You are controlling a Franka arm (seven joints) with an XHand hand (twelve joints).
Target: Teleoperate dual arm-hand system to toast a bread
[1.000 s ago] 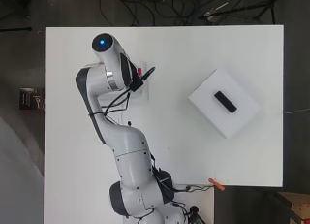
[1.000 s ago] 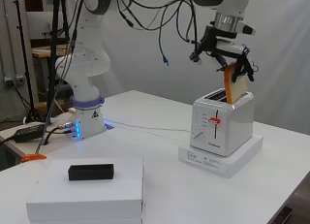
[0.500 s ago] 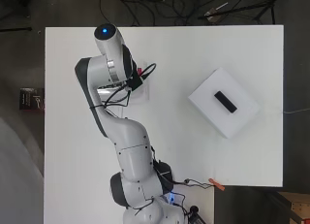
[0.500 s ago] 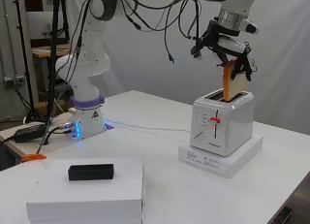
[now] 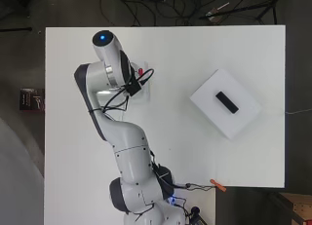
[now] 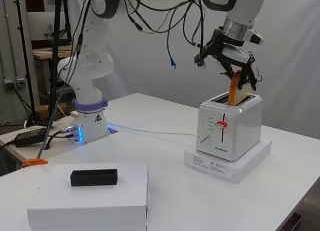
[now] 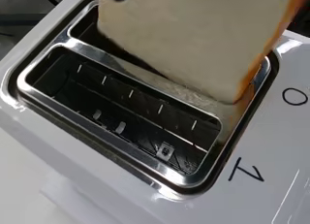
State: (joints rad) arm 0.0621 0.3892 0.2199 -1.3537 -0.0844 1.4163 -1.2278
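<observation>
My black and white hand pinches a pale slice of bread with an orange-brown crust from above. The slice stands upright, its lower edge just inside one slot of the white boxy toaster. The toaster sits on a flat white box on the white table.

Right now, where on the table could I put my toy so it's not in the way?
The widest bare patch lies between the toaster and the white box; another runs along the far table edge. It is crowded at the toaster, where the hand holds the bread over the slots, and near the arm's base with its cables.
</observation>
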